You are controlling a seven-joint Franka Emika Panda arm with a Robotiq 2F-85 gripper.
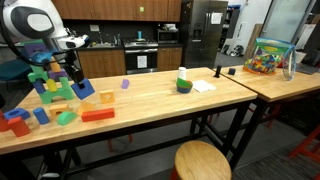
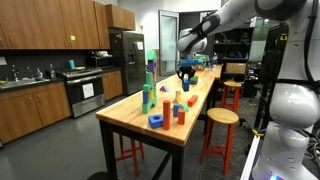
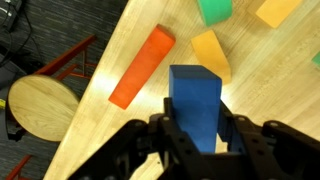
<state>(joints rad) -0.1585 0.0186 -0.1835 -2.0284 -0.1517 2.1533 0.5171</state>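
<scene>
Arm [image 2: 226,18] stretched forward, gripper [image 3: 196,122] pointing down, jaws clamped

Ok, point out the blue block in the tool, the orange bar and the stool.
blue block [image 3: 195,100]: wrist view, its front face.
orange bar [image 3: 142,67]: wrist view, middle of its top face.
stool [image 3: 42,108]: wrist view, centre of its wooden seat.

No legible text, label, brand, number or sign anywhere in any of the three views.
</scene>
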